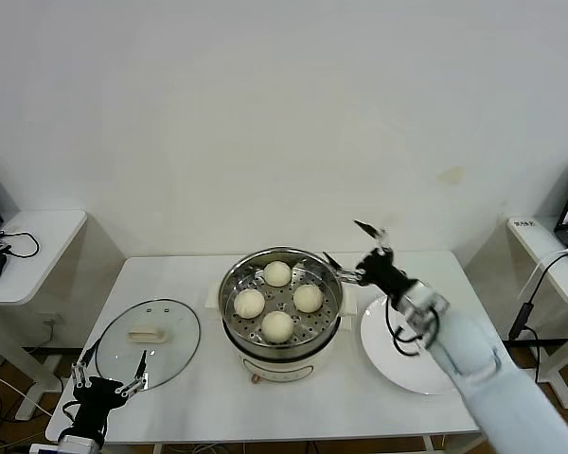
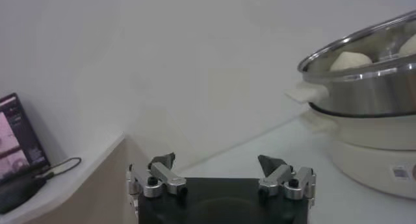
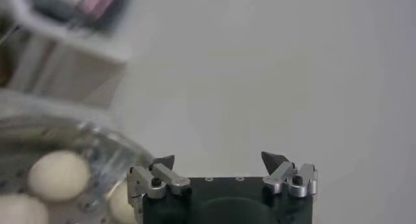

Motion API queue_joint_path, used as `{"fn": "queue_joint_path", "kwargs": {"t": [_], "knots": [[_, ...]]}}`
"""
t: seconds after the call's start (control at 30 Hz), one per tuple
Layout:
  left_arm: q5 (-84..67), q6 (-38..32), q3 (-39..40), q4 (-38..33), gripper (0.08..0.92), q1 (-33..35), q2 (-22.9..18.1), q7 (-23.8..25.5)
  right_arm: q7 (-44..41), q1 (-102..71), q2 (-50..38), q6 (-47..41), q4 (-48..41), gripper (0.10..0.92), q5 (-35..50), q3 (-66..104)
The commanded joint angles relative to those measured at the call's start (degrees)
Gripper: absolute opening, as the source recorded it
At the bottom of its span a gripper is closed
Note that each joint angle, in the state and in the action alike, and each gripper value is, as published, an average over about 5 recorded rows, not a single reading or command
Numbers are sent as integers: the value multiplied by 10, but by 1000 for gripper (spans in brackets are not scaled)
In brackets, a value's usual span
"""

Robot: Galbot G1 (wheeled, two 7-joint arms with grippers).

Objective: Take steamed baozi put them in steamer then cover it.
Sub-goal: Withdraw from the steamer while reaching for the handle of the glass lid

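My right gripper (image 1: 352, 244) hangs in the air just beside the steamer's (image 1: 328, 323) right rim, its fingers spread wide and pinching nothing; from my wrist I see the two dark fingertips (image 3: 164, 161) against the bare wall, and the arm behind them covers part of the white plate (image 1: 383, 364), so I cannot make out that plate's whole outline. In that same wrist view the steamer is cut off at the edge and blurred, and only three of the steamed baozi (image 3: 58, 174) show, two of them only in part. From my head I count all four steamed baozi (image 1: 277, 273) lying apart from one another on the perforated tray inside the one steamer, which sits on its cream-white base (image 1: 293, 364) in the middle of the table (image 1: 170, 274). My left gripper (image 1: 109, 373) waits low at the table's near left corner, also spread wide and holding nothing, with its arm mostly cut off by the bottom of the view. The one cover (image 1: 150, 341) lies flat on the table just beyond those fingers, to the steamer's left, handle up. From the left wrist I see only the steamer's side wall (image 2: 370, 92) and the tops of two buns over the rim.
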Motion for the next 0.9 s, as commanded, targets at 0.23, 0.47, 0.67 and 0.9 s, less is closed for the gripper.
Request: {"fn": "queue_joint_path", "kwargs": {"t": [0.23,0.47,0.67,0.9], "knots": [[591,-54,10,127,823,10,38,-125,25,-297,238,122,62,823,-29,291],[638,-61,44,222,823,-89,56,-125,23,-313,265,120,69,823,-36,289],[632,-61,58,282,823,-170,79,-122,22,-326,283,120,81,823,-45,285],[617,-60,74,310,823,-216,100,-116,22,-330,299,123,80,823,-54,281]]}}
